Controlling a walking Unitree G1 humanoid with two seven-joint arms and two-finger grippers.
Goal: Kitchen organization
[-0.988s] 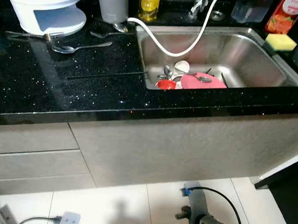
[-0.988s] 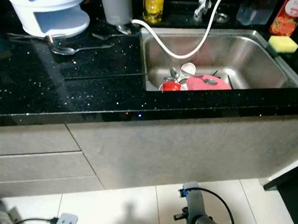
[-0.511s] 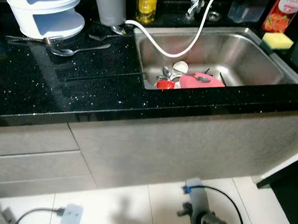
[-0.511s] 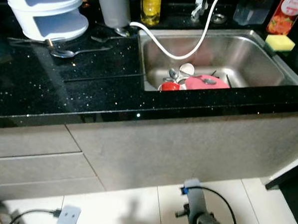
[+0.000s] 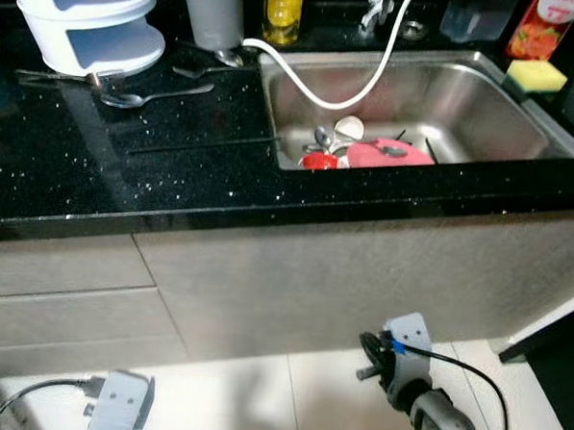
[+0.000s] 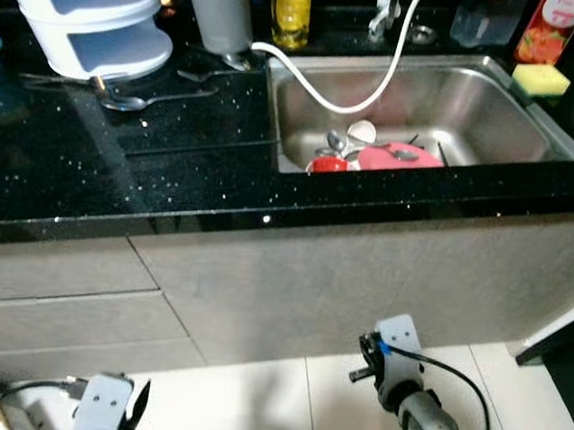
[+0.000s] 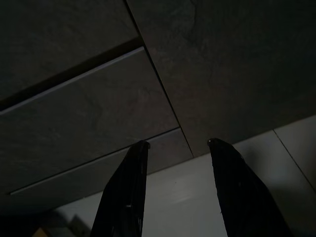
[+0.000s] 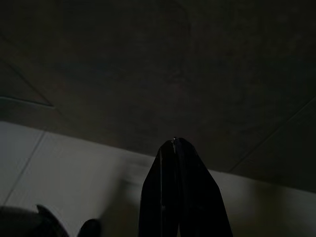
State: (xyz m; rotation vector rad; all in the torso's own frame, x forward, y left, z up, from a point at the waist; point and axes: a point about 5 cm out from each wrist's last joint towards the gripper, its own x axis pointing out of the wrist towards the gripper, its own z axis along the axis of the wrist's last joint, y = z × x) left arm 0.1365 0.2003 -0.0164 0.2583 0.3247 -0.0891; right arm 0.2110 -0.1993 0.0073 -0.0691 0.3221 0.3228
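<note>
A steel sink (image 5: 486,95) is set in the black speckled counter (image 5: 125,178). In it lie a pink plate (image 5: 386,154), a small red cup (image 5: 318,162) and a few spoons (image 5: 326,137). Two more spoons (image 5: 144,96) lie on the counter left of the sink. My left gripper (image 7: 178,143) is open and empty, low in front of the grey drawer fronts (image 7: 89,113). My right gripper (image 8: 174,140) is shut with nothing in it, low before the cabinet front under the sink. Both wrists (image 6: 388,353) hang near the floor.
A white stacked container (image 5: 85,21), a grey cup (image 5: 213,14) and a yellow bottle (image 5: 283,8) stand at the counter's back. A white hose (image 5: 342,93) droops into the sink. A yellow sponge (image 5: 535,76) and a red carton (image 5: 539,26) sit at the right.
Both arms have come up from the bottom edge: the right wrist rose toward the cabinet front, and the left wrist came further into view at the lower left. The sink things stayed put.
</note>
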